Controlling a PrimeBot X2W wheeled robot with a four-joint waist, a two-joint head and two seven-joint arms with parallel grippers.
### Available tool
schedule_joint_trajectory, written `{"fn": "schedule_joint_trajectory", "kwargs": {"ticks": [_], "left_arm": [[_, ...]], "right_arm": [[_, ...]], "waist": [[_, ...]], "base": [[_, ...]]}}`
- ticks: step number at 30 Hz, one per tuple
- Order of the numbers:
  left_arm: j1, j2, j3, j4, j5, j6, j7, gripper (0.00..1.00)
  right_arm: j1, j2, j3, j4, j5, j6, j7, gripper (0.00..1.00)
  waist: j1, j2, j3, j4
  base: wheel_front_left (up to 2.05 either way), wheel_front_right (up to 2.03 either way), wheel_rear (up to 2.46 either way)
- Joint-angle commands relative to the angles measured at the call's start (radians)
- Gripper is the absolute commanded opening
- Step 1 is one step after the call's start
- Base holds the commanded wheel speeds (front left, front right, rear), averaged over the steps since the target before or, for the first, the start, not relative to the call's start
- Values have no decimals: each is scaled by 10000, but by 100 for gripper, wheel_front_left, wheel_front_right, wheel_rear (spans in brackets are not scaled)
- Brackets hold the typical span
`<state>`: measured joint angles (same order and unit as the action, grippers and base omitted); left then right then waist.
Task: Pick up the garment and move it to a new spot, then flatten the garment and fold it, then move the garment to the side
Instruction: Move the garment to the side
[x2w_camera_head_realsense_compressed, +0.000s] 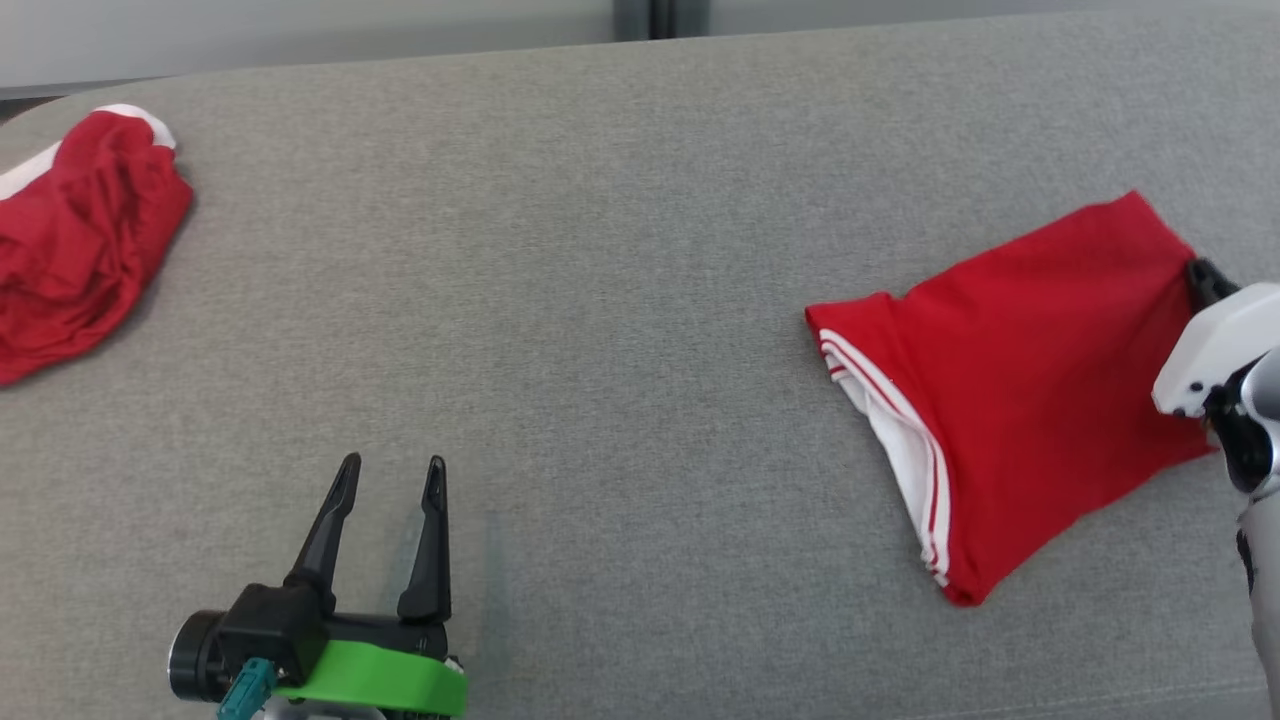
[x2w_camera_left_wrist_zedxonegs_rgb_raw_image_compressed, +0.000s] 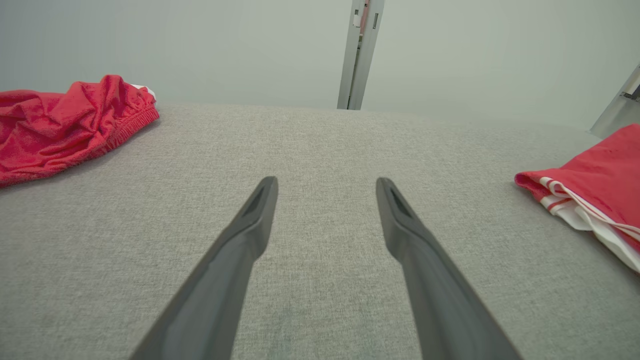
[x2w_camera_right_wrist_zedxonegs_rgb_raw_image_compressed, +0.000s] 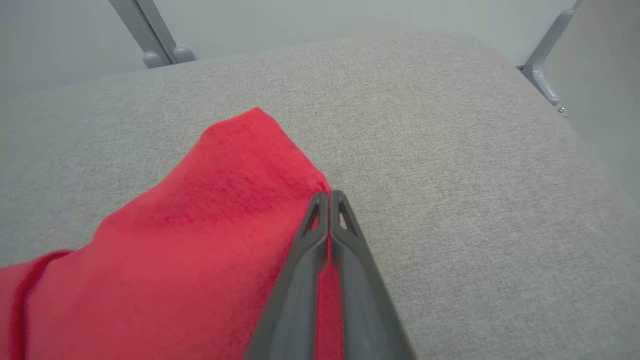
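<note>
**Right pincer nips the folded garment's edge**

The garment lies folded on the right side of the grey cushion, a flat red wedge with white stripes showing along its near-left hem. The right gripper comes in from the far right edge. Its two dark fingers are pressed together with red fabric caught between them at the garment's right border, near the upper corner. The cloth rises a little towards the pinch.

The left gripper sits at the lower left, well apart from the garment. Its fingers are spread wide over bare cushion and hold nothing.

Far over at the cushion's left end, a second red cloth lies crumpled in a heap, with a white band along its top edge.
</note>
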<state>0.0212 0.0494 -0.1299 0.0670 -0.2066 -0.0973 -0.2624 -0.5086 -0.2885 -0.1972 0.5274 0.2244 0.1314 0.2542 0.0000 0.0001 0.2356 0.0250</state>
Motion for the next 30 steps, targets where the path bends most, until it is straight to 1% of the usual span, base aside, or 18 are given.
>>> {"fn": "schedule_joint_trajectory", "kwargs": {"ticks": [1, 5, 8, 15, 18, 22, 23, 24, 25, 27, 30], "left_arm": [[-283, 25, 53, -95, 158, -76, -32, 100], [-555, 58, 161, -222, 483, -223, -32, 100], [-786, 207, 140, -337, 639, -284, -32, 100], [-985, 574, 276, -559, 675, -341, -32, 100], [-926, 720, 249, -581, 683, -349, -32, 100], [-941, 746, 341, -685, 567, -342, -32, 100], [-928, 725, 340, -694, 552, -343, -32, 100], [-900, 706, 329, -688, 550, -343, -32, 100], [-848, 689, 345, -685, 555, -344, -32, 100], [-725, 638, 377, -647, 579, -344, -32, 100], [-581, 536, 466, -617, 583, -345, -32, 100]], "right_arm": [[-449, 23, -162, 102, -243, -15, -223, 0], [-1342, -95, -829, 357, -818, -15, -671, 0], [-1858, -313, -1498, 483, -1270, -17, -892, 0], [-2884, -909, -3375, 776, -2548, -15, -1349, 0], [-3209, -1072, -3961, 1003, -3152, -15, -1514, 0], [-3586, -1254, -5207, 1199, -4236, -17, -1786, 0], [-3617, -1278, -5510, 1203, -4640, -15, -1876, 14], [-3612, -1275, -5691, 1226, -4935, -15, -1943, 53], [-3608, -1276, -5946, 1200, -5328, -15, -2093, 100], [-3597, -1211, -6328, 1182, -6001, -17, -2284, 100], [-3630, -990, -6280, 1271, -6452, -15, -2762, 100]], "waist": [[0, -1, 696, -780], [0, -1, 1418, -1233], [0, -1, 1907, -1340], [0, -1, 2625, -1167], [0, -1, 2695, -1029], [0, -1, 2690, -816], [0, -1, 2651, -779], [0, -1, 2602, -758], [0, -1, 2526, -746], [0, -1, 2328, -754], [0, -1, 1965, -815]], "base": [[0, 0, 0], [0, 0, 0], [0, 0, 0], [0, 0, 0], [0, 0, 0], [0, 0, 0], [0, 0, 0], [0, 0, 0], [0, 0, 0], [0, 0, 0], [0, 0, 0]]}}
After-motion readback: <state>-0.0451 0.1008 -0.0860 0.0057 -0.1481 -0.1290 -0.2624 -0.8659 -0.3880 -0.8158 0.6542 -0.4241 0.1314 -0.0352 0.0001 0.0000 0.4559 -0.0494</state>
